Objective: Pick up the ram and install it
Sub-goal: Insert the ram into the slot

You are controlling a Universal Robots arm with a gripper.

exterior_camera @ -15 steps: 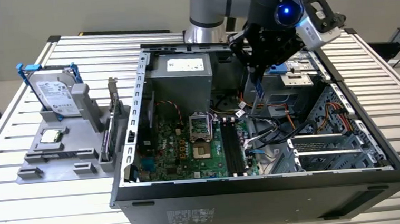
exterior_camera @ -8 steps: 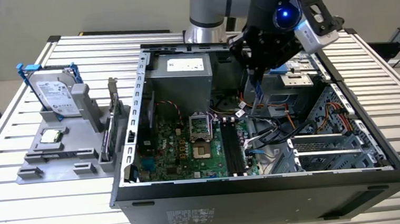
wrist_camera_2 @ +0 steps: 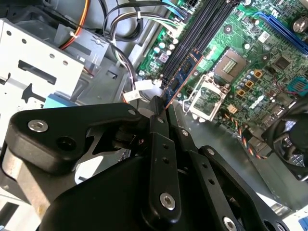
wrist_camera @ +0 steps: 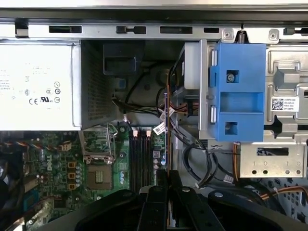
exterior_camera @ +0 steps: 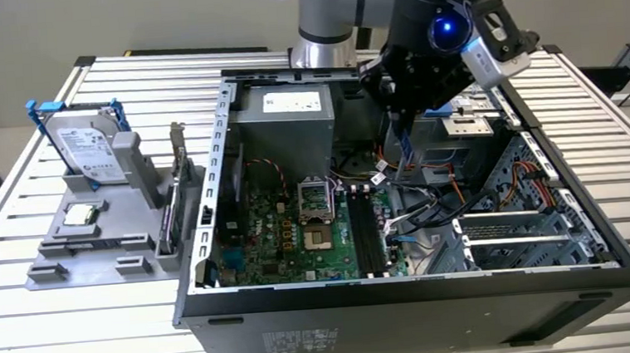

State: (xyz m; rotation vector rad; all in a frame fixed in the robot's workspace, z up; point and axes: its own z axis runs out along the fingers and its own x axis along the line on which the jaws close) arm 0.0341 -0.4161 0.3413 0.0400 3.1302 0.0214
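Observation:
My gripper [wrist_camera_2: 161, 105] is shut on the ram [wrist_camera_2: 182, 78], a narrow dark board with an orange-lit edge that sticks out from between the black fingers. In the first wrist view the ram [wrist_camera: 166, 130] shows edge-on as a thin line rising from the gripper [wrist_camera: 167, 174]. In the exterior view the gripper [exterior_camera: 400, 114] hangs inside the open computer case [exterior_camera: 412, 290], above the motherboard, with the ram [exterior_camera: 403, 147] pointing down. The black memory slots [exterior_camera: 365, 231] [wrist_camera_2: 202, 29] [wrist_camera: 139, 154] lie beside the processor socket [wrist_camera: 98, 175]. The ram is above them and not touching.
A grey holder [exterior_camera: 88, 263] on the exterior view's left carries a silver hard drive with blue brackets [exterior_camera: 82, 143] and a small square processor chip [exterior_camera: 81, 214]. Inside the case stand the power supply [exterior_camera: 283, 116], a blue drive bracket [wrist_camera: 238, 91] and loose cables [wrist_camera: 192, 159] close to the slots.

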